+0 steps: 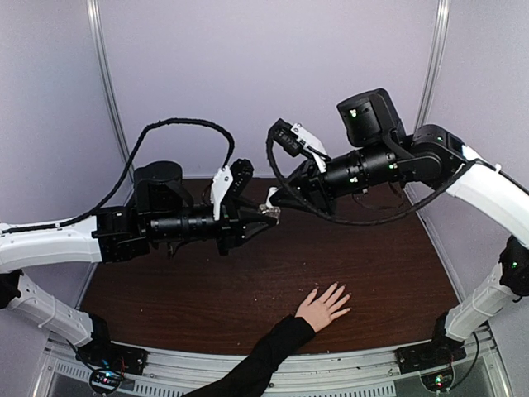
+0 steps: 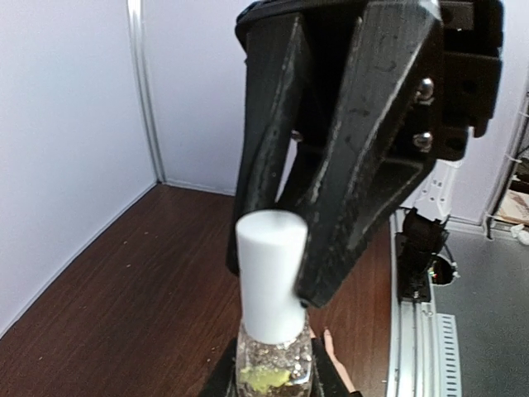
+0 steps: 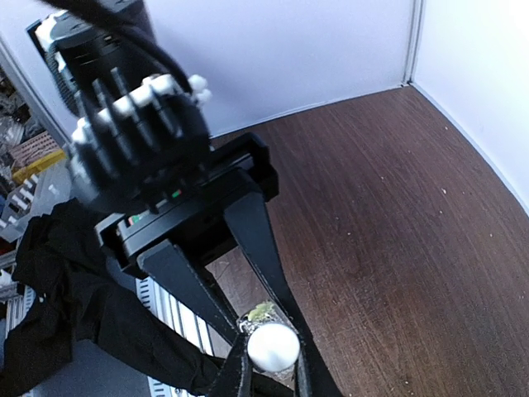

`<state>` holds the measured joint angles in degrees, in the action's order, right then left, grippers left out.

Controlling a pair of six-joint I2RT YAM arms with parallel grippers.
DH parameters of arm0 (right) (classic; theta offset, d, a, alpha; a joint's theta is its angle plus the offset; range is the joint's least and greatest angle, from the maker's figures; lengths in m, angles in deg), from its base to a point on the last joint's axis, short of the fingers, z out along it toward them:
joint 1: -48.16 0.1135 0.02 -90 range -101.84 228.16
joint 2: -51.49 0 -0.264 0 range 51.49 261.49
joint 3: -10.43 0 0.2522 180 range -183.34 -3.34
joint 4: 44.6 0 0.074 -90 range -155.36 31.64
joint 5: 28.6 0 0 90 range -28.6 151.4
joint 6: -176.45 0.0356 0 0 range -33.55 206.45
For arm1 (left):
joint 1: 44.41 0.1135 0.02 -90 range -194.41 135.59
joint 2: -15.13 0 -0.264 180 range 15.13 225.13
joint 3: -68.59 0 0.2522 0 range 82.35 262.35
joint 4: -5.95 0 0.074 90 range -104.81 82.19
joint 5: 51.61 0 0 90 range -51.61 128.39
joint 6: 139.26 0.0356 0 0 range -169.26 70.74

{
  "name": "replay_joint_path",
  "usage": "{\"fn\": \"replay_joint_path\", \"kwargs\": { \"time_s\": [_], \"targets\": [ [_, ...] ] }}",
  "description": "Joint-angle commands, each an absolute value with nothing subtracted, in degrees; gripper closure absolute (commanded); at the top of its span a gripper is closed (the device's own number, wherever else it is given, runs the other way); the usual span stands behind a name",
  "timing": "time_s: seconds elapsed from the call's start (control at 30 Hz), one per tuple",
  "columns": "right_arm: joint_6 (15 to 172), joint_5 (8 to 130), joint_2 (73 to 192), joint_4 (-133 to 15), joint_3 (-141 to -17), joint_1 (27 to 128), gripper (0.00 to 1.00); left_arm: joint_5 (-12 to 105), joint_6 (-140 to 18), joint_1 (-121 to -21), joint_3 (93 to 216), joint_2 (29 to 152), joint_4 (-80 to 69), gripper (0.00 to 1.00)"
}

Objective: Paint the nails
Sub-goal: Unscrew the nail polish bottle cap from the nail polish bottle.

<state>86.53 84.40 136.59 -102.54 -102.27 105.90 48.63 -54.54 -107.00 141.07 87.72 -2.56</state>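
Note:
A small clear glass bottle (image 2: 274,364) with glittery and yellow contents and a white cap (image 2: 271,273) is held in the air above the table's middle. My left gripper (image 1: 264,215) is shut on its glass body. My right gripper (image 1: 278,201) comes from the right, its fingers (image 2: 364,165) closed round the cap, which shows end on in the right wrist view (image 3: 274,347). A light-skinned hand (image 1: 322,308) with a black sleeve (image 1: 264,360) lies flat on the table, fingers spread. Its nails (image 1: 340,293) are tiny and pale, below both grippers.
The dark wood table (image 1: 397,265) has white walls at the back and sides. A metal rail (image 1: 347,364) runs along the near edge, with the arm bases at its corners. A black cable loops above the left arm, and another hangs below the right arm.

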Motion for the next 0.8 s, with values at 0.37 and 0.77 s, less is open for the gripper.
{"fn": "replay_joint_path", "kwargs": {
  "time_s": [0.37,0.77],
  "targets": [
    [77.9,95.3,132.1,-99.1,-100.1,105.6,1.00,71.2,-56.3,-107.6,142.6,87.8,4.1,1.00],
    [79.7,93.7,131.5,-100.2,-100.2,105.6,0.39,67.0,-54.7,-107.6,142.7,87.4,2.4,1.00]
  ]
}}
